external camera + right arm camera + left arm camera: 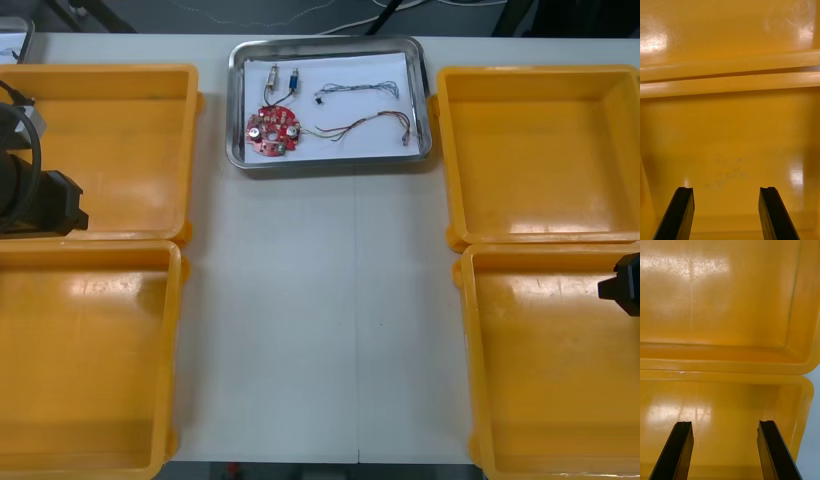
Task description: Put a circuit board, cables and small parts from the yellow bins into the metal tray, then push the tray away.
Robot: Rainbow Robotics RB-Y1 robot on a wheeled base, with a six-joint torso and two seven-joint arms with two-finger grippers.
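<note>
Front view: loaded metal tray (234, 110)

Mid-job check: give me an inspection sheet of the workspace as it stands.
Surface: light table, four bins at its sides.
Job's things: metal tray at far middle, holding a red circuit board and two small metal parts; yellow bins look empty.
Clutter: unidentified item at far left corner.
Grippers: left gripper open over the left bins; right gripper open over the near right bin.
Cables: red and yellow cable and thin dark cable, both in the tray.
Surroundings: nothing seen touching the job's things.
</note>
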